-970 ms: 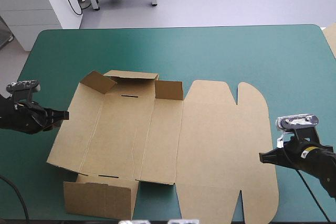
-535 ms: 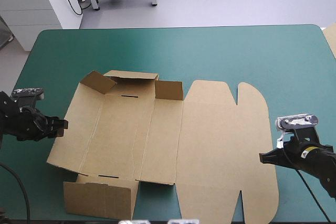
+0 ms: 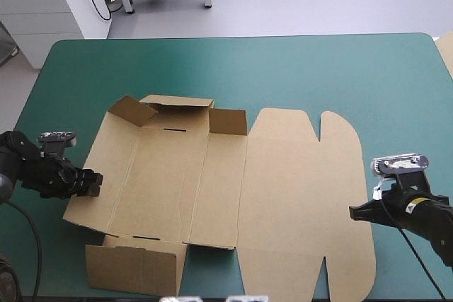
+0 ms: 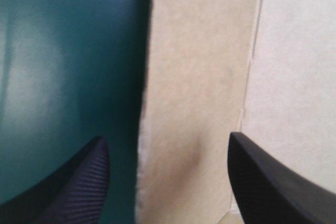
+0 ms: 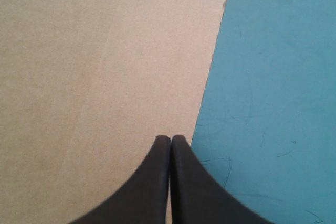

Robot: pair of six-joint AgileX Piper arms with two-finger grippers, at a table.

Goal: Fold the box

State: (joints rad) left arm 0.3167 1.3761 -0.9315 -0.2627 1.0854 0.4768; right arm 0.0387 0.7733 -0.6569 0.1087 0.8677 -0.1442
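- On the table (image 3: 297,68), from its middle toward the near edge: box (image 3: 212,189) lying open and mostly flat, short flaps (image 3: 177,107) at its far edge partly raised, wide lid panel (image 3: 304,196) flat to the right.
- At the box's left edge: left pincer (image 3: 89,180) spread wide, one black finger (image 4: 73,187) over the teal-green cover (image 4: 63,51), the other over the board, the left side strip (image 4: 194,87) between them; closed on nothing.
- Reads as the approach to raising the left wall, with folding barely begun.
- Calls next for settling onto that edge, pinching the strip, and turning it up along its crease (image 4: 255,66) without dragging the sheet.
- At the lid panel's right edge: right pincer (image 5: 170,140) pressed together, empty, tip just at the border of board and cover; contact impossible to tell.
- May need to bear down there so the sheet stays put while the left wall goes up.
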